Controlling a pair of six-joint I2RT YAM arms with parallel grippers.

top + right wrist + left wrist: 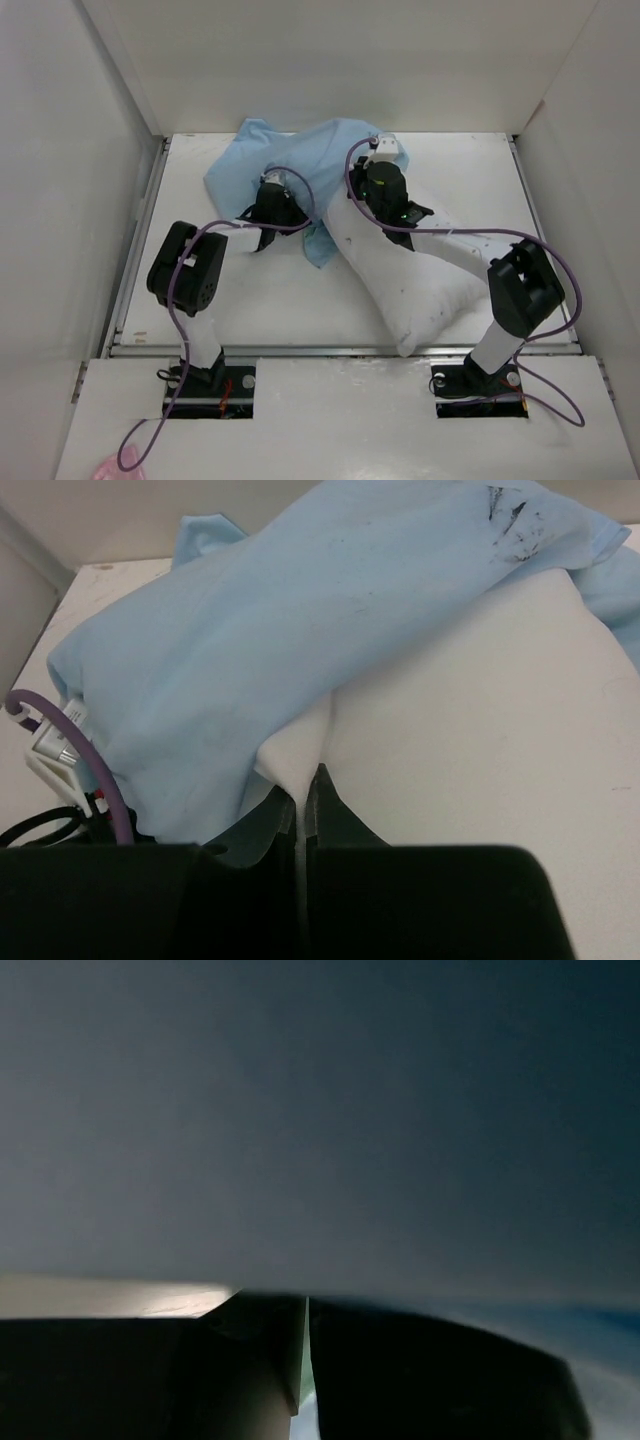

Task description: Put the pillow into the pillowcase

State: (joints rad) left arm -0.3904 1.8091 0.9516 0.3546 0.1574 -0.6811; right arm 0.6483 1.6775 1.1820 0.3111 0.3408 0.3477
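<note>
The light blue pillowcase [262, 158] lies crumpled at the back of the table, draped over the far end of the white pillow [415, 285]. The pillow runs diagonally toward the front right. My right gripper [381, 160] [305, 780] is shut on a pinched fold of the pillow [480, 730], right at the edge of the pillowcase [300, 610]. My left gripper [272, 188] [305, 1305] sits at the pillowcase's near edge. Dim fabric fills its wrist view. Its jaws are shut with a thin pale strip of the cloth between them.
White walls [90, 150] close in the table on three sides. A raised lip [340, 350] runs along the table's front edge ahead of the arm bases. A small pink scrap [108, 467] lies at the near left. Purple cables [560, 270] loop off both arms.
</note>
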